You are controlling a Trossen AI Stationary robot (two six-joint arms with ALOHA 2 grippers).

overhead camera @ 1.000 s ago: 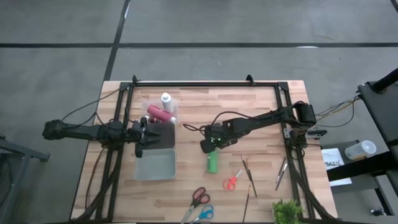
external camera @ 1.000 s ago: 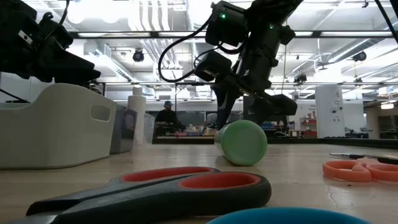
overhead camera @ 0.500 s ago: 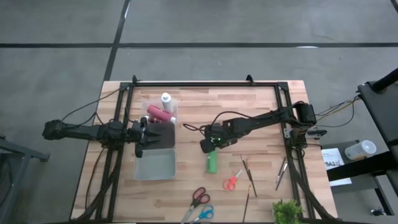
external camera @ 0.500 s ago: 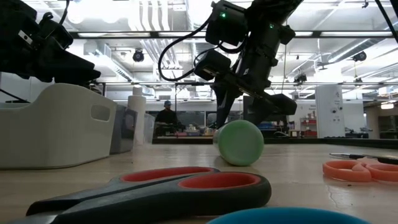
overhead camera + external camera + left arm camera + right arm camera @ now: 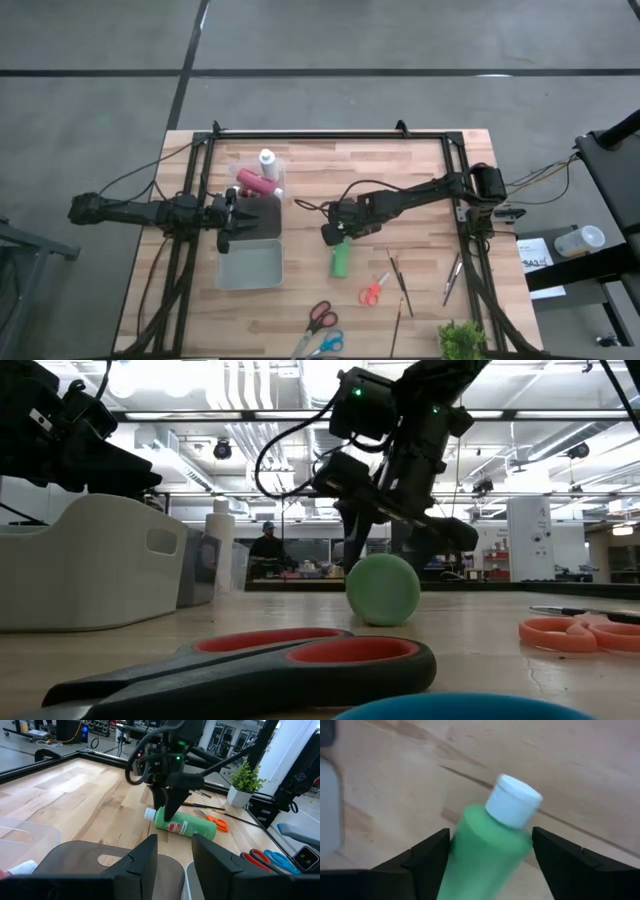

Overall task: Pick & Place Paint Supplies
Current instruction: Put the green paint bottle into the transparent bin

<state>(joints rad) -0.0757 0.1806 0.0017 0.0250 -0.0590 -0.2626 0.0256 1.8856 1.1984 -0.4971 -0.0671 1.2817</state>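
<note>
The wooden surface fills the middle of the high view, inside a black frame. Left of centre on it sit three bins: a grey bin, which looks empty, and above it in the frame a dark bin, then a clear bin that already holds the red bottle and the white bottle. By my reading, then, two of the three bottles are put away.

Still out, in the lower middle of the frame, is the green bottle, lying on its side with its white cap toward the right arm. To its right lie the thin brushes, one of them further off near the frame rail, so the brushes look untouched. Orange scissors lie between bottle and brushes; red scissors and blue scissors lie lower down, and a small plant stands at the lower right.

The right tool hangs over the bottle's cap end with its fingers spread wide, one either side of the green body. In its own wrist view a gap shows only on the right, so it straddles the bottle without pinching it.

The left tool waits over the bins, fingers apart and empty.
</note>
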